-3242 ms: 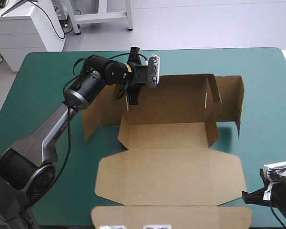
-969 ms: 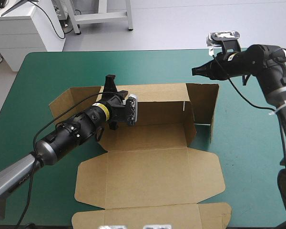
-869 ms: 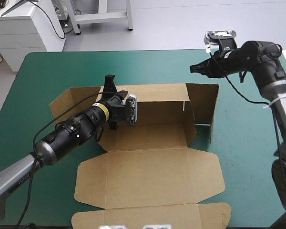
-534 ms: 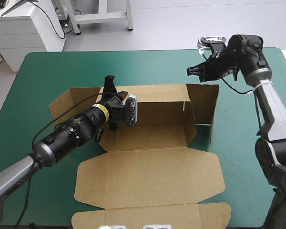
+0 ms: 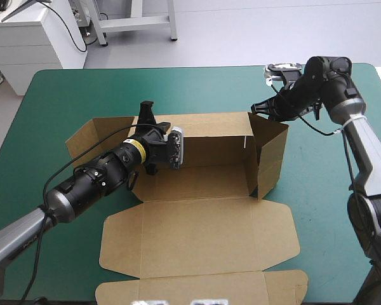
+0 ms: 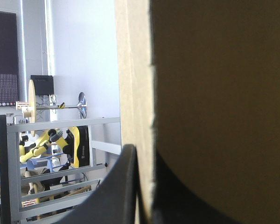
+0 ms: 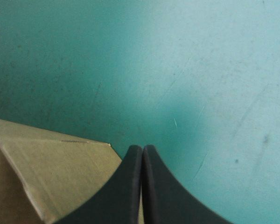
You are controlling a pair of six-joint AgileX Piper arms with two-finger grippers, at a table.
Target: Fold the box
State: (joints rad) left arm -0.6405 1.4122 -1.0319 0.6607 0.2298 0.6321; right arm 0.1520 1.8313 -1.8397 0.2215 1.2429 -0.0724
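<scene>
While your left pincer clamps the brown cardboard box, your clenched right pincer has turned its end flap inward for tucking.

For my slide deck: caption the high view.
Left gripper holds the brown box at its left end; shut right gripper touches the right flap.

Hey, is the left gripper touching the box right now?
Touching. The left wrist view shows an edge of the box pinched in the left gripper, the board sitting between its black fingers.
</scene>
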